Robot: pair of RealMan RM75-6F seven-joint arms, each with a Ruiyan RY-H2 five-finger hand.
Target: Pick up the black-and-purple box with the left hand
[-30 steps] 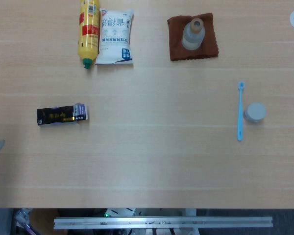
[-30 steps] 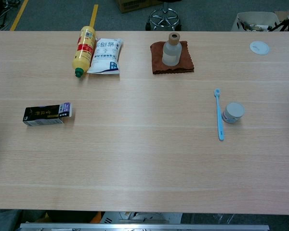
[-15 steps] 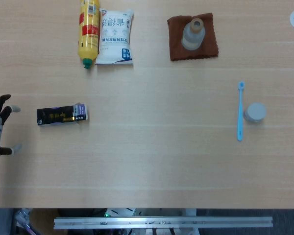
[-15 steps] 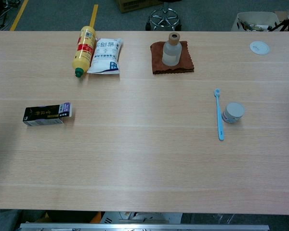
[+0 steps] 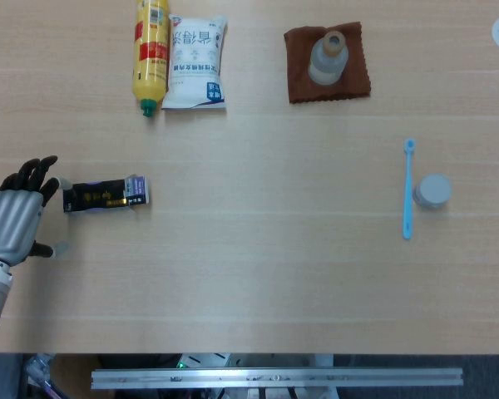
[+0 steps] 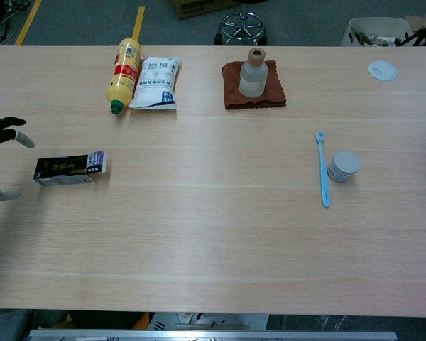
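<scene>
left robot hand (image 5: 17, 218) is seen at 9 o'clock on the table (image 5: 258, 283), fingers spread, nothing grasped | black-and-purple box (image 5: 106, 195) lies flat just beside its fingertips at 3 o'clock of them, contact cannot be told | yellow bottle (image 5: 150, 51) lies at 12 o'clock, well apart

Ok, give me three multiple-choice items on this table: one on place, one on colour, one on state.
1. Where does the glass bottle stand?
A. on the brown cloth
B. beside the toothbrush
C. on the white pouch

2. What colour is the toothbrush?
A. red
B. blue
C. black

3. How is the left hand relative to the box?
A. lifting it
B. open, at its end, not gripping
C. far across the table

Key: 1 A, the cloth lies under the bottle; 2 B, it is light blue; 3 B, the fingers are spread by the box, which lies flat on the table.
</scene>
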